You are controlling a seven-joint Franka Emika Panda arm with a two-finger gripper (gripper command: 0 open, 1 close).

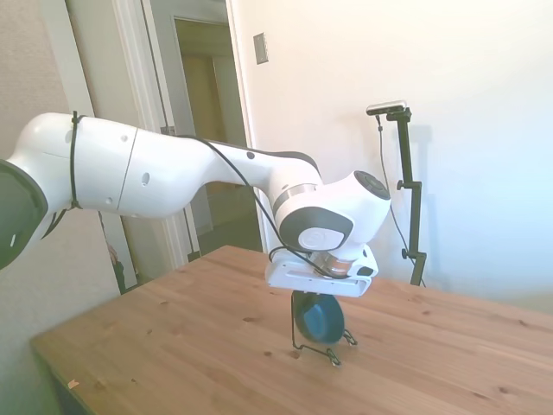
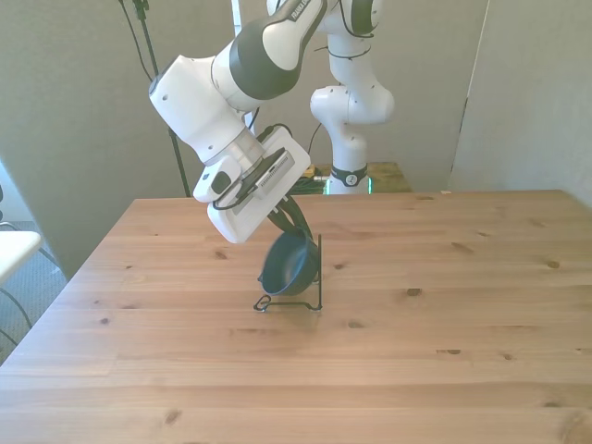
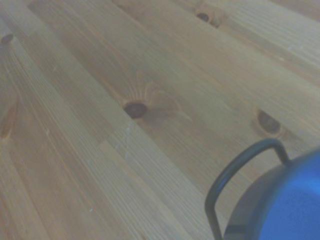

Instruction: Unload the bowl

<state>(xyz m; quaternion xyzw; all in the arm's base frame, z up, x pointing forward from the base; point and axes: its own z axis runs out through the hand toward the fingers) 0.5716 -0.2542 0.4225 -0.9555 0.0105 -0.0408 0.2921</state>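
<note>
One bowl [image 2: 289, 262] stands on edge in wire stand [image 2: 310, 298], so I grip it at its 12 o'clock | my gripper [image 2: 294, 222]: finger gap unreadable | table [image 2: 444, 333]

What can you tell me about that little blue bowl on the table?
The bowl is small, round, dark blue-teal, smooth and plain. It stands on edge, tilted, in a thin black wire stand near the middle of the wooden table, its hollow facing the front view's left. The robot's hand is right above it, at its upper rim; it grips the bowl.
</note>
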